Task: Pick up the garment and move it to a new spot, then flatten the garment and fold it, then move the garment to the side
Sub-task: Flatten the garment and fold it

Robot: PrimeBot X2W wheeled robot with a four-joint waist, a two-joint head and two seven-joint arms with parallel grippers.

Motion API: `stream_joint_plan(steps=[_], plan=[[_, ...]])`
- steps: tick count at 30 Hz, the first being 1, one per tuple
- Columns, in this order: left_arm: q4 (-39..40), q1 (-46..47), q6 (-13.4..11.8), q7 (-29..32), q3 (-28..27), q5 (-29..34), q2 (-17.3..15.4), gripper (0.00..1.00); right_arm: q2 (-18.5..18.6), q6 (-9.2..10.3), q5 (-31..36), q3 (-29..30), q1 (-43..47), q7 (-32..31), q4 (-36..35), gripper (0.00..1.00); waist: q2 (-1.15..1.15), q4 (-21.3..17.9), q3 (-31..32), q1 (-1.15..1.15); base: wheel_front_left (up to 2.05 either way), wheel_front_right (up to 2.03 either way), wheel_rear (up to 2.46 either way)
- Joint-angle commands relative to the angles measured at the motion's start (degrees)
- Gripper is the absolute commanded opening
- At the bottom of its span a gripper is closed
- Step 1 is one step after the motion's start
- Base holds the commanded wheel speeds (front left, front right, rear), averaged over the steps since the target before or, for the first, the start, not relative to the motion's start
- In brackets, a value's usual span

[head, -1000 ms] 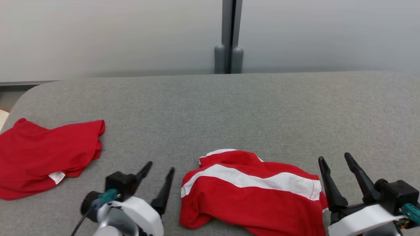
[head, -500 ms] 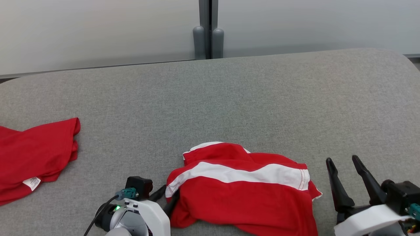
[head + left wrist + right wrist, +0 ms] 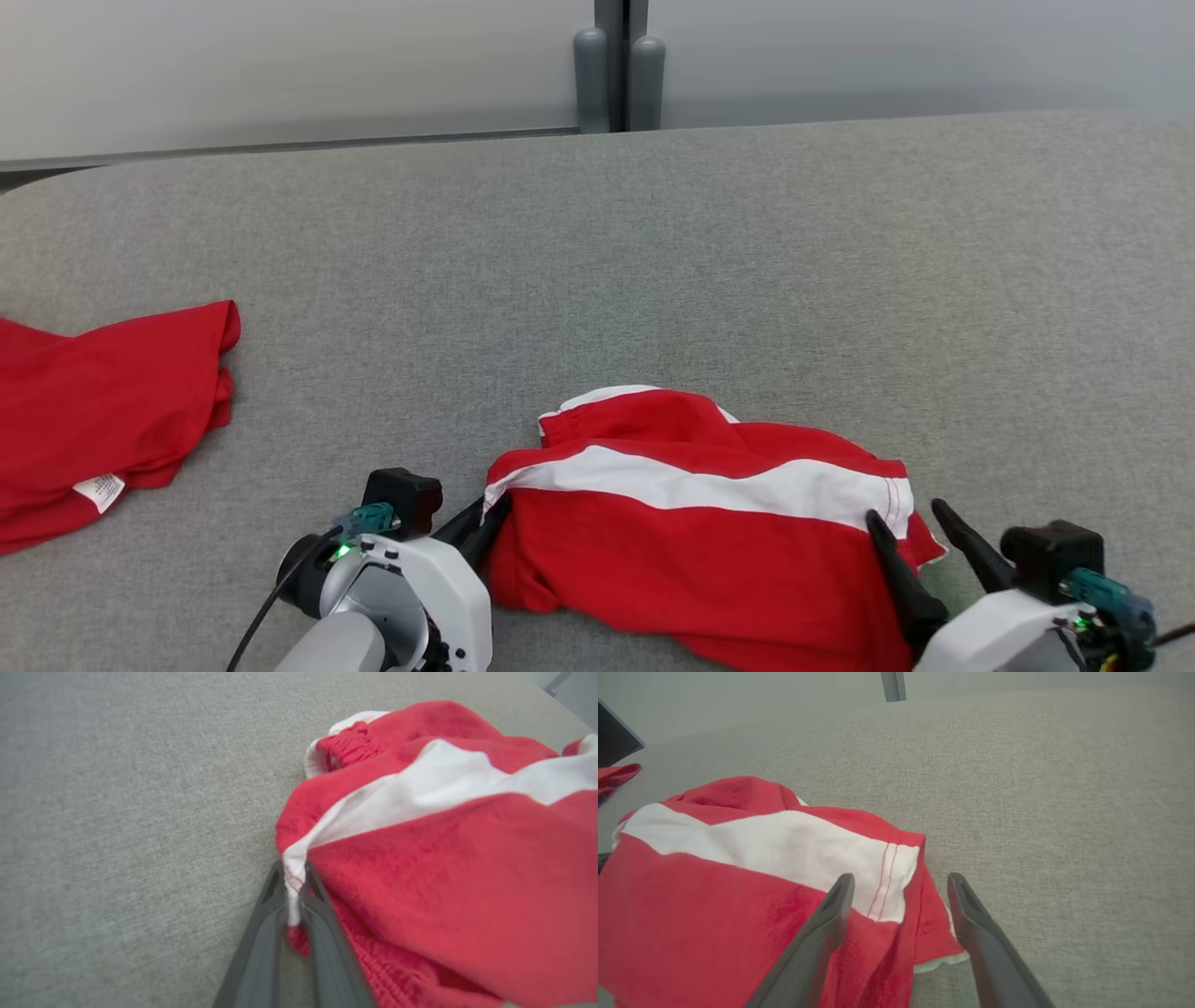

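Garment (image 3: 709,560), red with a white band, lies crumpled near us on the gray tabletop (image 3: 653,280); our left gripper (image 3: 294,877) pinches its hemmed corner, while our right gripper (image 3: 900,880) stands wide astride the opposite edge.

Setting: an indoor test room of lab or office type. The surface (image 3: 766,243) is wide, covered in plain grey fabric, with rounded corners. Directly behind it stand 2 pale matte partition panels (image 3: 280,65), joined by a grey vertical post (image 3: 620,65). The surface carries 2 items, well apart: a red-and-white garment (image 3: 709,541) and a plain red garment (image 3: 103,411).
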State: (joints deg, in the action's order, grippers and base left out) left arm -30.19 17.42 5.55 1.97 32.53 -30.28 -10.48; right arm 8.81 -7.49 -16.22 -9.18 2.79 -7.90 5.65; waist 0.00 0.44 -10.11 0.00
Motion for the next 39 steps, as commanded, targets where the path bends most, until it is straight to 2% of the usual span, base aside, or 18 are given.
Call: stream_joint_plan(steps=[1,3,4,5,6,7,16,21,27,33,39], plan=[[-0.3,0.93,0.27,-0.39,0.05,0.05,-0.3,0.0,0.14,0.0,-0.84,-0.61,-1.32,0.22,0.76,1.0,0.0,0.42,-0.42,0.0,0.0,0.0,0.0],[-0.69,1.34,0.34,-0.82,0.22,0.05,-0.21,0.0,0.14,0.0,-1.45,-1.66,-2.56,0.23,2.35,1.0,0.0,0.76,-0.72,0.0,0.0,0.0,0.0],[-0.84,1.54,0.32,-1.16,0.2,0.07,-0.23,0.0,0.03,0.0,-2.0,-2.19,-3.14,0.37,2.86,0.89,0.0,0.88,-0.78,0.0,0.0,0.0,0.0],[-0.96,1.72,0.31,-1.47,0.15,-0.02,-0.27,0.0,0.33,0.0,-2.57,-3.08,-3.56,-0.07,3.5,0.47,0.0,0.96,-0.83,0.0,0.0,0.0,0.0],[-0.91,1.85,0.31,-2.13,-0.03,0.0,-0.4,0.0,0.68,0.0,-3.17,-3.41,-3.85,0.24,3.88,0.21,0.0,1.04,-0.8,0.0,0.0,0.0,0.0],[-0.72,1.96,0.27,-2.76,-0.28,-0.11,-0.47,0.0,1.03,0.02,-3.57,-3.47,-4.12,0.76,3.94,0.0,0.0,1.11,-0.79,0.0,0.0,0.0,0.0],[4.57,2.54,-1.34,-6.76,-4.38,-1.82,-2.64,0.0,5.09,0.01,-4.66,-4.59,-8.91,6.61,-0.45,0.0,0.0,0.04,0.35,0.0,0.0,0.0,0.0],[13.22,4.57,-2.73,-6.53,-5.65,-0.68,-5.06,0.0,7.86,0.01,-3.82,-3.25,-13.56,9.07,-5.87,0.0,0.0,-0.16,2.89,0.0,0.0,0.0,0.0],[25.93,9.68,-5.01,-4.82,-8.11,0.89,-7.9,0.0,10.86,0.01,-2.88,-1.24,-20.15,7.81,-12.87,0.0,0.0,0.02,5.98,0.0,0.0,0.0,0.0],[34.33,17.47,-5.54,-0.48,-10.01,2.4,-11.01,0.0,12.1,0.01,-3.31,0.98,-27.15,5.66,-16.65,0.0,0.0,-0.18,7.63,0.0,0.0,0.0,0.0],[33.75,21.73,-4.56,1.32,-9.89,1.6,-10.99,0.0,11.66,0.01,-4.7,1.74,-31.12,4.88,-14.14,0.0,0.0,-0.19,6.43,0.0,0.0,0.0,0.0]])
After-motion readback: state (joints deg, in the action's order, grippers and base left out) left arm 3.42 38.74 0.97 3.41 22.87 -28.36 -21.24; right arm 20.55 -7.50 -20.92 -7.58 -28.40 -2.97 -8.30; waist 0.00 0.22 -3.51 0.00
